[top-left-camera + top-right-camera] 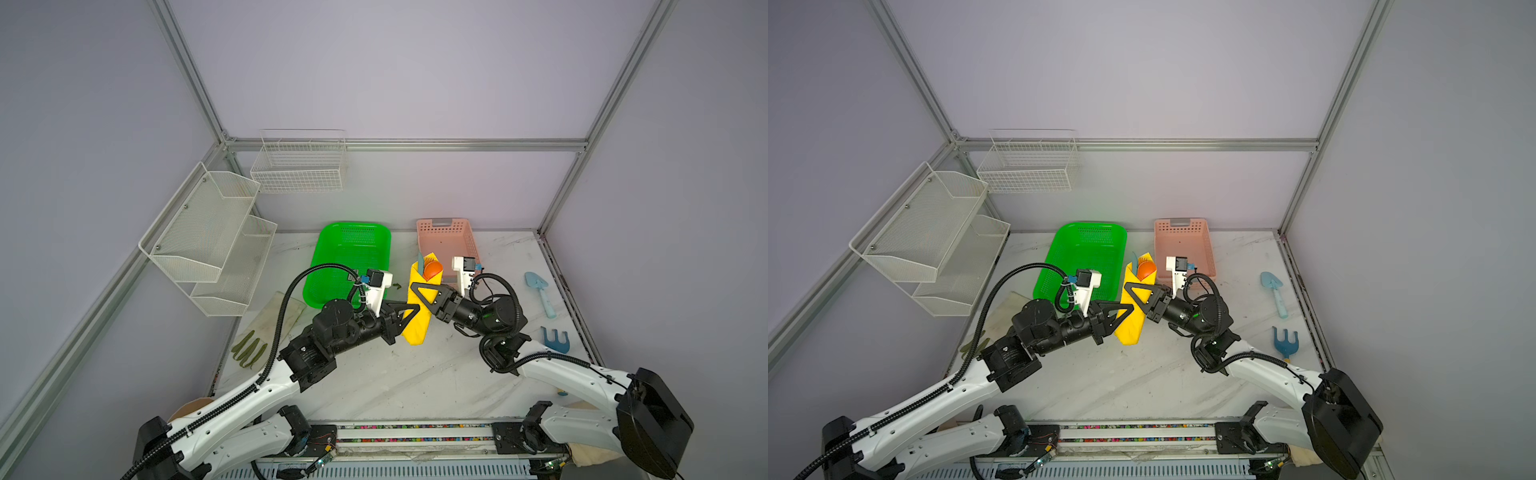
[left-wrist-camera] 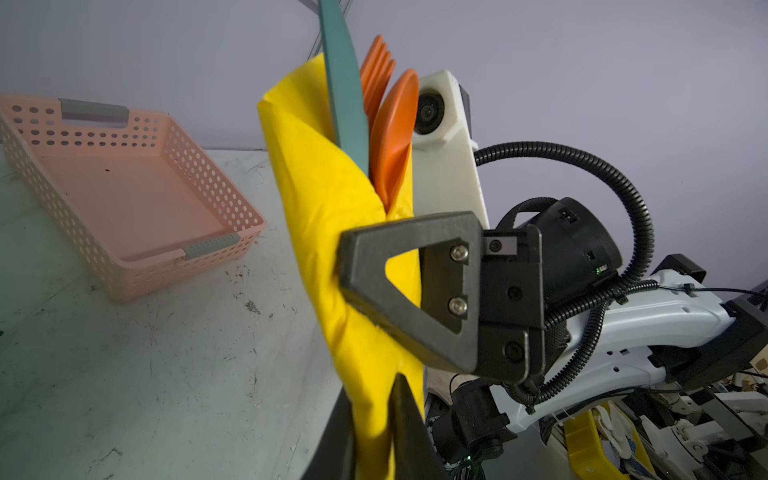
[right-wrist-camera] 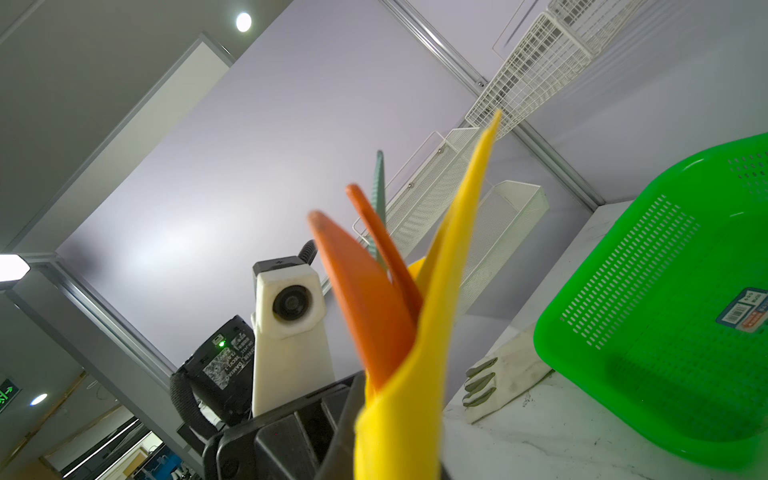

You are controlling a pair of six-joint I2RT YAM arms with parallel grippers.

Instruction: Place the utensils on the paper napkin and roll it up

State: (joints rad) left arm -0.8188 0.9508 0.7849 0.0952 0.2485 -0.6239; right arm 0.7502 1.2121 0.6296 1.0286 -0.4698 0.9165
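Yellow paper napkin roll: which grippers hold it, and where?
Both. The right gripper clamps the rolled yellow paper napkin at mid-length; the left gripper clamps nearer its bottom end.

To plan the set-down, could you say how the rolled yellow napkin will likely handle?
The paper napkin looks thin and creased: probably floppy, apt to unroll. The utensils poke from its open end, so may slip out if tipped.

The green basket (image 1: 353, 227) and pink basket (image 1: 444, 246) flank the napkin (image 1: 417, 330); near table (image 1: 395, 386) open
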